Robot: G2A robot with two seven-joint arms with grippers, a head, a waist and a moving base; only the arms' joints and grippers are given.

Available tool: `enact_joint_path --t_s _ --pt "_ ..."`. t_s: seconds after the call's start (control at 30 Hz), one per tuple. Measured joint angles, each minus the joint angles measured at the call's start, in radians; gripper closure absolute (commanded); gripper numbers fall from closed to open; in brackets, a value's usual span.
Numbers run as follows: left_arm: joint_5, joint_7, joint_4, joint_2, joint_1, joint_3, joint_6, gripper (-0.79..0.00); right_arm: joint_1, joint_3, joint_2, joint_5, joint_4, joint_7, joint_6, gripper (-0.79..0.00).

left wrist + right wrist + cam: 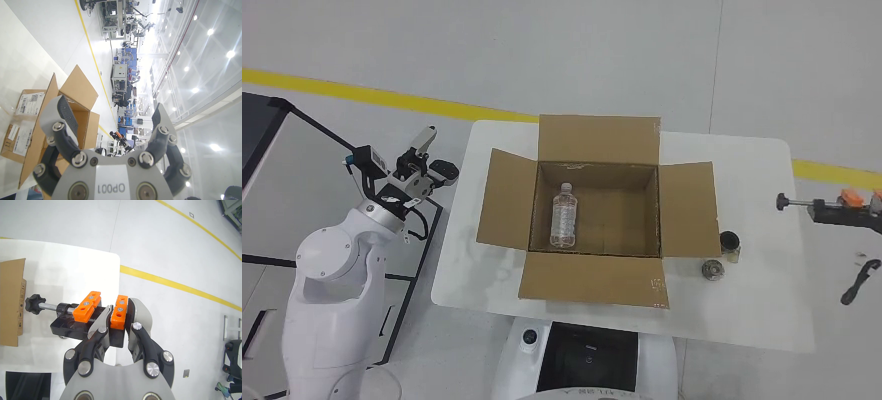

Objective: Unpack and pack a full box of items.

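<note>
The right gripper (pixel 120 308) clamps the vise (pixel 81 313) by one orange block (pixel 118 318) at the table's (pixel 75 262) right edge; the left gripper (pixel 110 102) stands wide. We judge the vise heavy and rigid, so the flat block faces suit a firm hold.

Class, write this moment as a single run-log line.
left pincer open, empty | right pincer shut on vise | bottle in box

Bright, even light. Ceiling lamps (pixel 210 31) flare in the left wrist view; soft shadows on the table (pixel 742 180); straight lines bow in wrist views.
</note>
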Motion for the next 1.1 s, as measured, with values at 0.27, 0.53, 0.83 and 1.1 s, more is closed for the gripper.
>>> enact_joint_path --t_s 0.27,0.53,0.83,1.1 --pt "0.000 0.000 0.000 0.000 0.000 0.000 0.000 -0.785 0.085 -0.123 0.008 0.063 -0.096 0.056 0.026 0.000" --pt "0.000 0.000 0.000 0.000 0.000 0.000 0.000 -0.785 0.201 -0.417 0.010 0.065 -0.133 0.082 0.069 0.000" --pt "0.000 0.000 0.000 0.000 0.000 0.000 0.000 -0.785 0.323 -0.786 -0.009 -0.026 -0.127 0.100 0.180 0.000" --pt "0.000 0.000 0.000 0.000 0.000 0.000 0.000 -0.785 0.321 -0.773 -0.009 -0.024 -0.127 0.099 0.178 0.000"
